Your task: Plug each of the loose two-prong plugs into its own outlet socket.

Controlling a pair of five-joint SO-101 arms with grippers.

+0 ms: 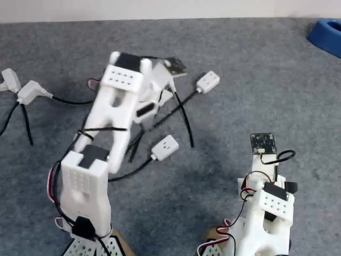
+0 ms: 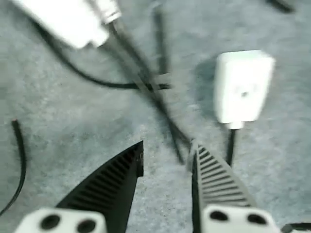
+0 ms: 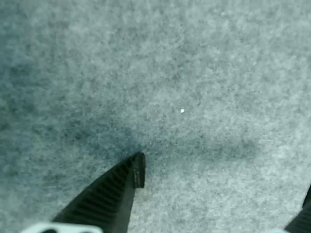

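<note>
2 plugs (image 1: 33, 92) at left edge, 2 sockets (image 1: 165, 146) at centre, well apart

Built from white printed-plastic arm shells (image 1: 114, 106) dotted with small screw holes, with black servo blocks (image 1: 93, 154) set between. Carries thin red and black cables (image 1: 51, 186) looping along the joints. Ends in black ribbed wedge-shaped fingers (image 2: 114, 184) on white bases.

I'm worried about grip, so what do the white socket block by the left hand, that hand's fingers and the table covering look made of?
Socket block: likely smooth white moulded plastic; even surface, rounded edges.
Fingers of the left hand: matte black plastic, with fine ribs across the inner faces, possibly printed.
Table covering: grey felt or short carpet, by its fuzzy, mottled surface.
</note>
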